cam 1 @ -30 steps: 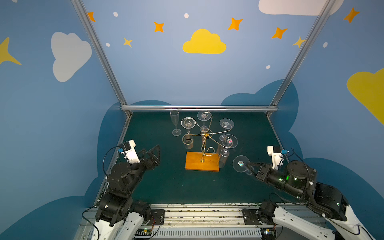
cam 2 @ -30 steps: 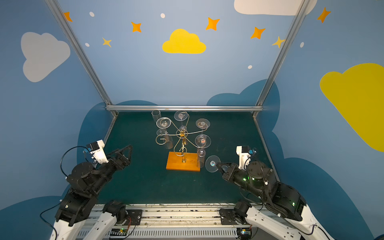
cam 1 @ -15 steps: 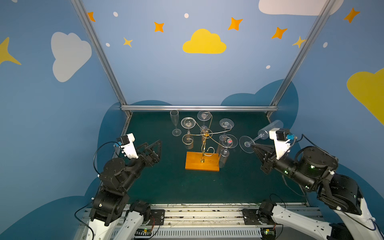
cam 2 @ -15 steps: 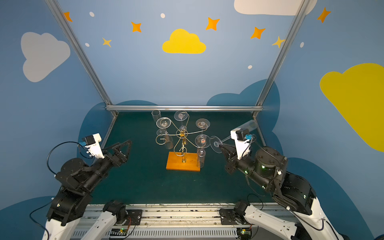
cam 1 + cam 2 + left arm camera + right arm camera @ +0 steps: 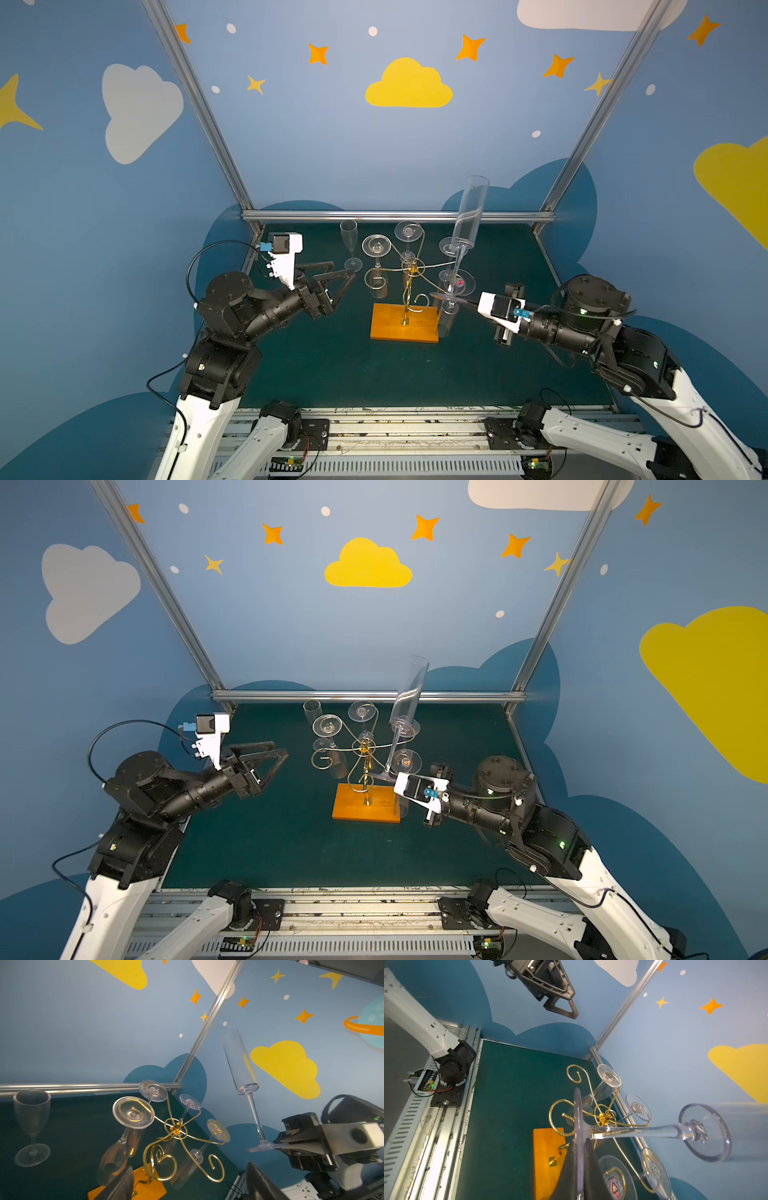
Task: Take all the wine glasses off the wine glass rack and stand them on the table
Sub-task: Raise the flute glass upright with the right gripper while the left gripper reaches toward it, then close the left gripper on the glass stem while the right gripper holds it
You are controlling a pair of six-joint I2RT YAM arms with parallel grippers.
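The wine glass (image 5: 469, 212) (image 5: 409, 692) is a tall clear flute, held almost upright with its bowl up, just right of the rack. My right gripper (image 5: 463, 300) (image 5: 390, 778) (image 5: 579, 1147) is shut on the rim of its round foot. The wine glass rack (image 5: 409, 286) (image 5: 365, 771) (image 5: 176, 1128) is gold wire on an orange wooden base (image 5: 403, 324), with several glasses hung upside down. My left gripper (image 5: 343, 270) (image 5: 279, 748) (image 5: 189, 1167) stands open and empty, left of the rack, pointing at it.
A goblet (image 5: 350, 245) (image 5: 31, 1118) stands upright on the green mat at the back left of the rack. A metal rail (image 5: 395, 216) runs along the back edge, with blue walls close on three sides. The rack's curled arms lie close to the held glass's foot.
My right arm has swung the glass from lying level and low to almost upright beside the rack. The left arm has risen and reached toward the rack, its jaws slightly narrower.
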